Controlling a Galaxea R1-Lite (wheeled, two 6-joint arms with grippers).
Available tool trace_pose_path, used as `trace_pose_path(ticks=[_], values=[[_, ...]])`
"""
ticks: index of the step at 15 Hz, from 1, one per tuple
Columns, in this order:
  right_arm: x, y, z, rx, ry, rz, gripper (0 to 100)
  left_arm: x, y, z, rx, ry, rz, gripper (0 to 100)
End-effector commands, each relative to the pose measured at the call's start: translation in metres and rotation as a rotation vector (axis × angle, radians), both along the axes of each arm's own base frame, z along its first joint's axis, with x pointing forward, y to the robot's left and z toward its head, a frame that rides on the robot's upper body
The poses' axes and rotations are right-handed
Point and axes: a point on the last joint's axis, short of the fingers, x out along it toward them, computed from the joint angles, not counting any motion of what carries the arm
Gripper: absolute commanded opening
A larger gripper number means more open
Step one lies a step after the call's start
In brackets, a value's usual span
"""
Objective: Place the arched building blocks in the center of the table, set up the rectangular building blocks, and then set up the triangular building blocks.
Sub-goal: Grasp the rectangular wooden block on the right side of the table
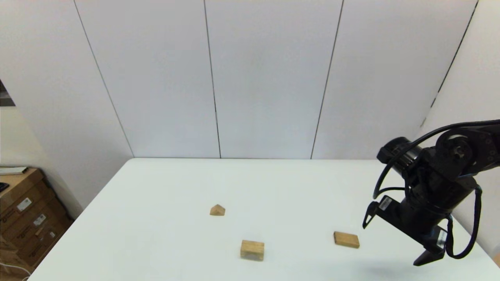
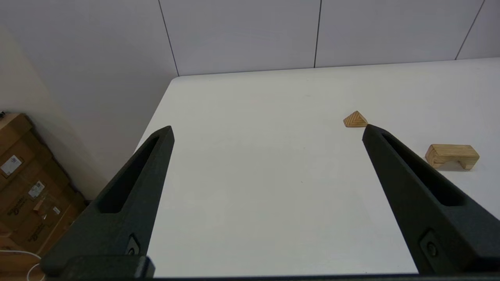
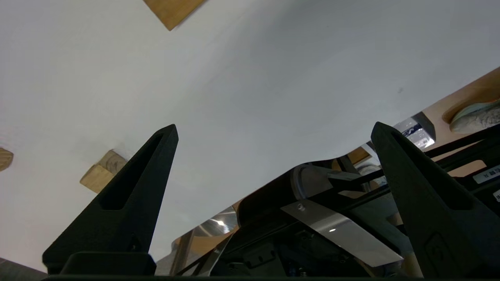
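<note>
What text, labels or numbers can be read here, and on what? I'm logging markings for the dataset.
Blocks and table: no text.
White labels on the cardboard boxes, also in the left wrist view: too small to read.
White stickers on the right gripper body: blurred, unreadable.
White tag on the robot's frame in the right wrist view: seems to show a turned "R"; the rest unreadable.

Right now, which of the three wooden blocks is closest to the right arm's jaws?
The thin flat rectangular building block, lying on the table's right side beside the right gripper. The arched block and triangular block sit farther left.
</note>
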Motion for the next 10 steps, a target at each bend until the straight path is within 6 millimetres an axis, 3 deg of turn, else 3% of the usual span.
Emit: trace_pose_path(ticks=[1,6,10], values=[[0.003,0.004,0.004,0.004,-0.022,0.022,100,0.000,0.000,0.000,0.000,0.001,0.000,100],[0.003,-0.002,0.006,-0.028,-0.038,0.273,100,0.000,0.000,0.000,0.000,0.001,0.000,100],[-0.016,-0.022,0.017,-0.111,-0.099,0.820,100,0.000,0.000,0.000,0.000,0.001,0.002,100]])
